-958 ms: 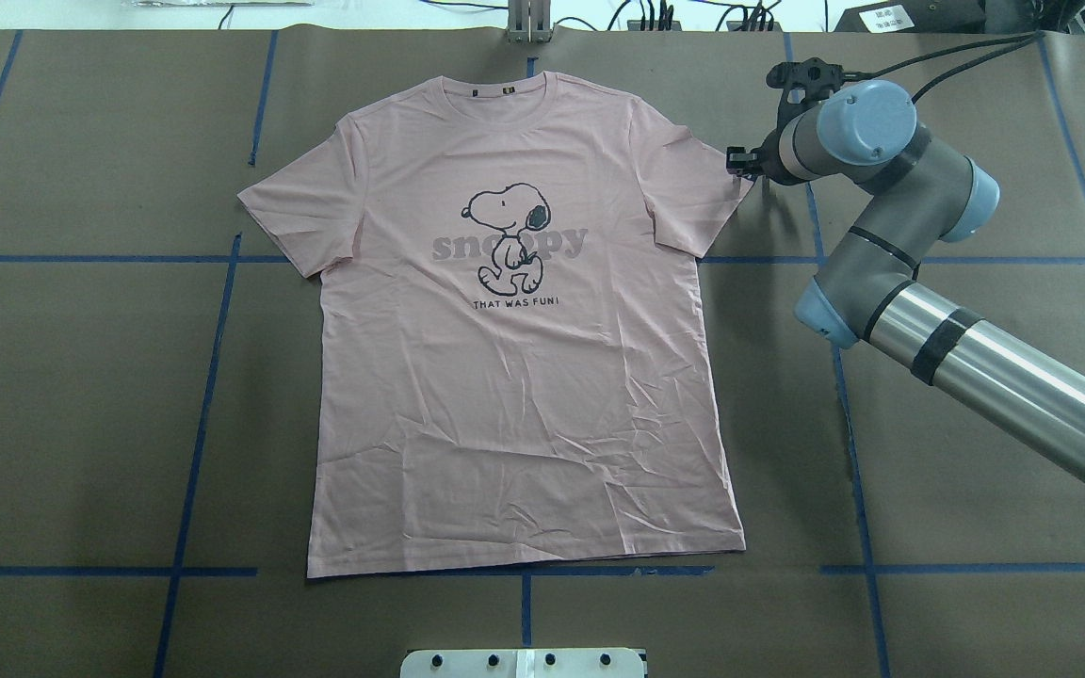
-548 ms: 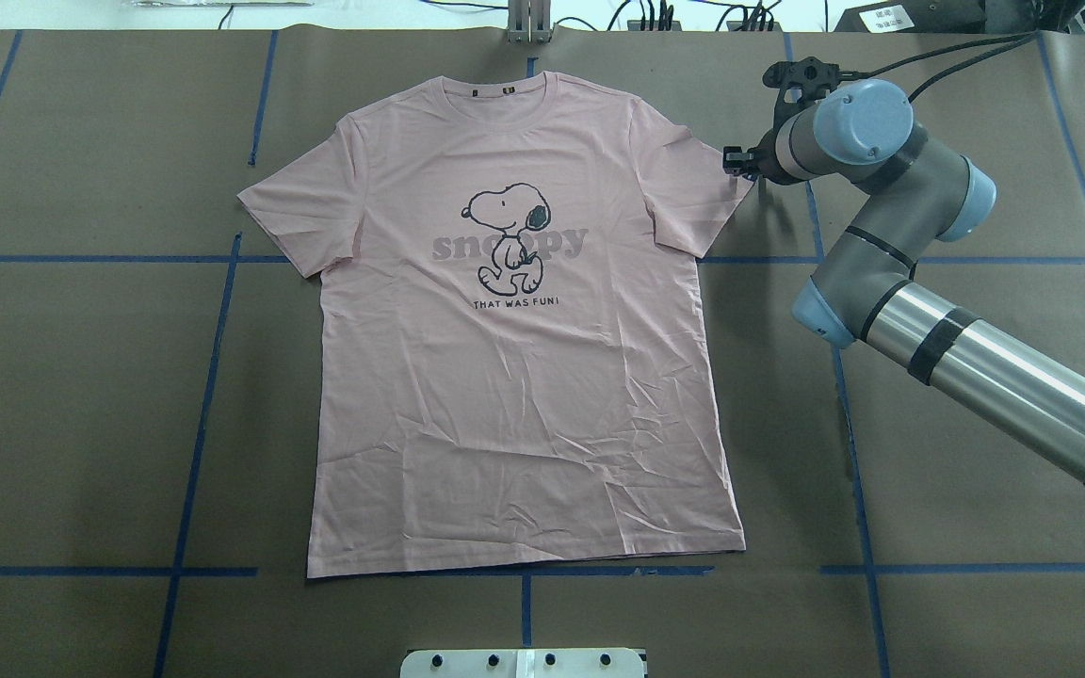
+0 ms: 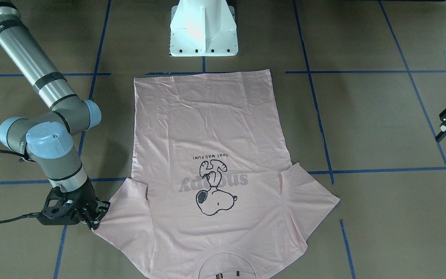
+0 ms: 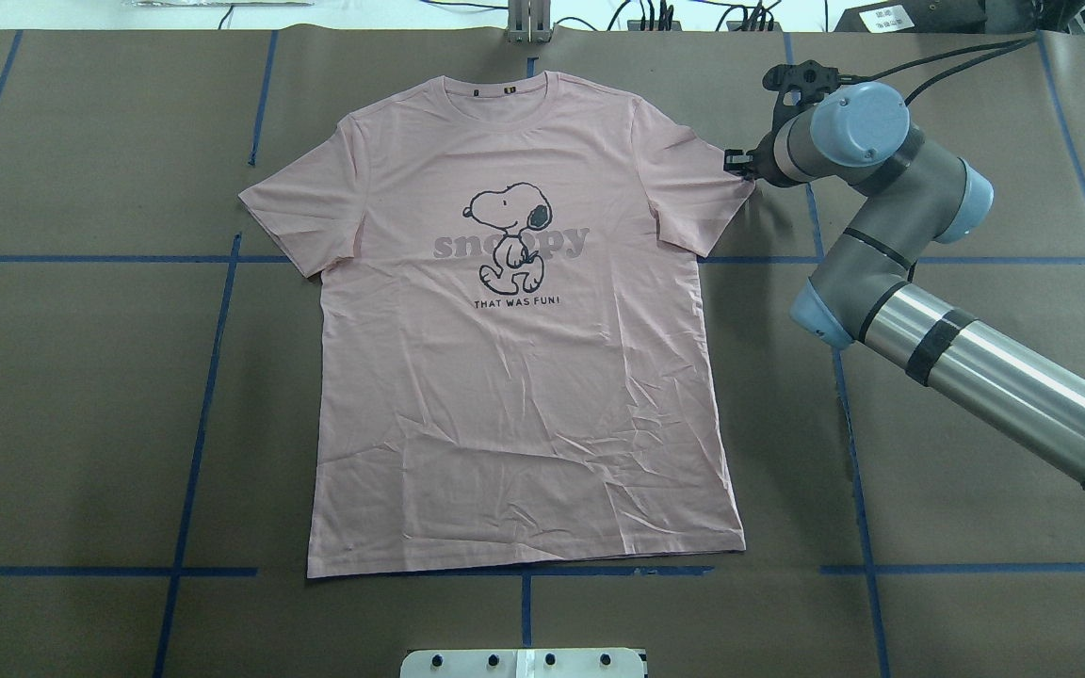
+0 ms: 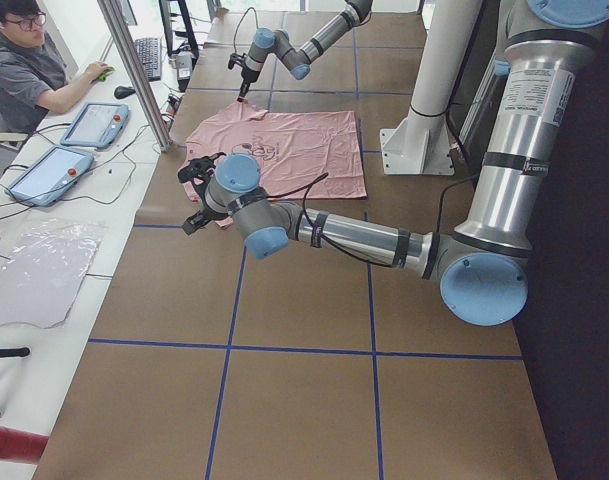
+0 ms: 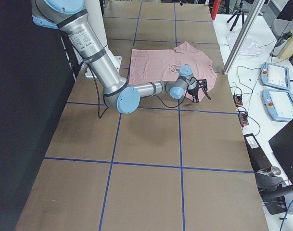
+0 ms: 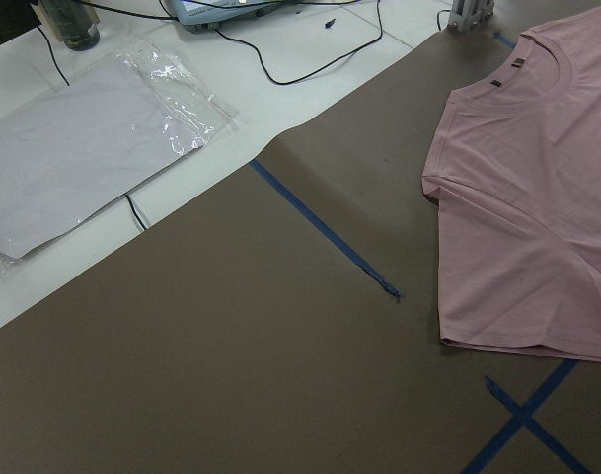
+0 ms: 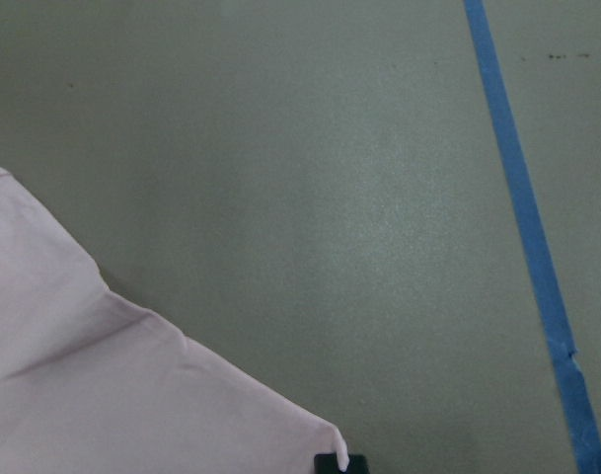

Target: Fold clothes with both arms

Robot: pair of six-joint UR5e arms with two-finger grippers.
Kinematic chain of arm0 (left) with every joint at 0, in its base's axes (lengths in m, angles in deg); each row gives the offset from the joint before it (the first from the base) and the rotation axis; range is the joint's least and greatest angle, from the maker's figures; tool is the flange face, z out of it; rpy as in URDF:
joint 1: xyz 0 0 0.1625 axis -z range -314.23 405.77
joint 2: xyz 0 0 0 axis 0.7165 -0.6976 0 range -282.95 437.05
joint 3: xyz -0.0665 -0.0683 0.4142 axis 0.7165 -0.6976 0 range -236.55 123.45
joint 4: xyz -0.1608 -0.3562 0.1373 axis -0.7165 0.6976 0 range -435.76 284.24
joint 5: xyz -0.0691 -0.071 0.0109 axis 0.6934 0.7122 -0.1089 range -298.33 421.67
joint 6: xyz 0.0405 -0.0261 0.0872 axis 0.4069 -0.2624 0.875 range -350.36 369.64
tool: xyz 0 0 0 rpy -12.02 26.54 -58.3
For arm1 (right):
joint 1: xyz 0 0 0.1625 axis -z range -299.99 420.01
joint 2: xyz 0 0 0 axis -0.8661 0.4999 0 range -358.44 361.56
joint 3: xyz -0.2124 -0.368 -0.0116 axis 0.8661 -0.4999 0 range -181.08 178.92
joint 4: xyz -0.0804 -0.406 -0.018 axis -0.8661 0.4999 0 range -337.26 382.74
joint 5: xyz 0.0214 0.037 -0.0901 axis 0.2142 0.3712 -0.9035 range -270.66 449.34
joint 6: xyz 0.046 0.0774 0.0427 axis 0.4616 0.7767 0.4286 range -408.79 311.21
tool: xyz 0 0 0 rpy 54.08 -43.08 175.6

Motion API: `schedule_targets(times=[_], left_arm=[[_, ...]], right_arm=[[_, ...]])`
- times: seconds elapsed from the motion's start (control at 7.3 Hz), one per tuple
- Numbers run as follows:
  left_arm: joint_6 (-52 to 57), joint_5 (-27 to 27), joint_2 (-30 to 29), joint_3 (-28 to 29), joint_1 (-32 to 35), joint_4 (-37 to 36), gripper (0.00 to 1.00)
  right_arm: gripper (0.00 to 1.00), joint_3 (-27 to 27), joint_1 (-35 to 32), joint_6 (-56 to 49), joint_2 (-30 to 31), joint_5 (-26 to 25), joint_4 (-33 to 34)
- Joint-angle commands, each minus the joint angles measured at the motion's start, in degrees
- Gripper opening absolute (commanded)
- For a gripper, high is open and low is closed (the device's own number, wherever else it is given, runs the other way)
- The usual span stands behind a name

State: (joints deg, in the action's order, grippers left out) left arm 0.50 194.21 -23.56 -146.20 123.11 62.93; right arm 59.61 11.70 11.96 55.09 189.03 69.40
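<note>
t-shirt [image 4: 524, 395] flat, right end effector [image 3: 99, 216] at its sleeve corner

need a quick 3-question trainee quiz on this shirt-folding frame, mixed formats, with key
1. True or false: the T-shirt lies print side down.
2. The right gripper is at the shirt's: A) hem B) collar C) sleeve tip.
3. Does the left gripper touch the shirt?
Key: 1 false, the dog print faces up. 2 C. 3 no, it is off to the side over bare table.
</note>
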Motion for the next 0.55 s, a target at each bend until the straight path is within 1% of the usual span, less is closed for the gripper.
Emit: schedule_targets(times=[0.0, 0.14, 0.27, 0.41], left_arm=[[-0.09, 0.00, 0.06, 0.00, 0.00, 0.00, 1.00], [0.09, 0.00, 0.06, 0.00, 0.00, 0.00, 1.00], [0.09, 0.00, 0.15, 0.00, 0.00, 0.00, 1.00], [-0.09, 0.00, 0.15, 0.00, 0.00, 0.09, 1.00]], right_arm=[[0.00, 1.35, -0.12, 0.59, -1.58, -0.03, 1.06], [0.00, 4.93, -0.12, 1.03, -2.11, -0.11, 6.72], [0.00, 9.23, -0.12, 1.30, -3.68, -0.63, 14.61], [0.00, 10.75, 1.27, 5.56, -6.57, -4.03, 20.78]])
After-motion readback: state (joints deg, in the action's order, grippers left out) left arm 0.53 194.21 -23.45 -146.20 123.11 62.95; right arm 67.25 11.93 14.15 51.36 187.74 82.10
